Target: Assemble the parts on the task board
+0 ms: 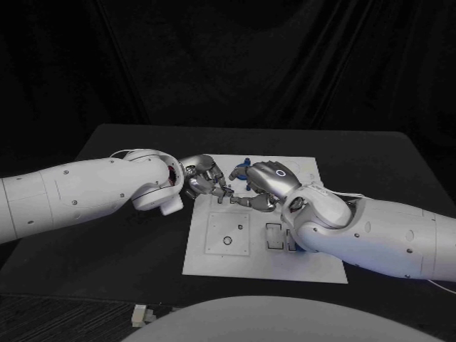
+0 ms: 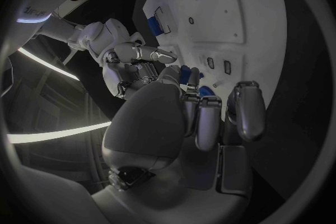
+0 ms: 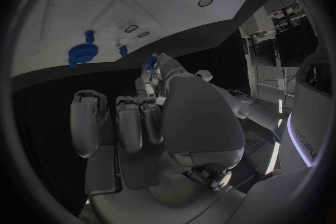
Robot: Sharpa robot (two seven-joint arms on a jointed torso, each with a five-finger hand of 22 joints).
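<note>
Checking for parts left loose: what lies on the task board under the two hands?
A blue part shows between the left hand and right hand, above the task board. Which hand holds it is unclear; the board beneath them is covered.

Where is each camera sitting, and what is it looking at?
Head view: on the robot's head, looking down at the task board; both white arms reach in, left hand meeting right hand.
Left wrist view: behind the left hand, facing the board; its palm shows.
Right wrist view: behind the right hand, facing the board's blue parts.
All three share the board.
</note>
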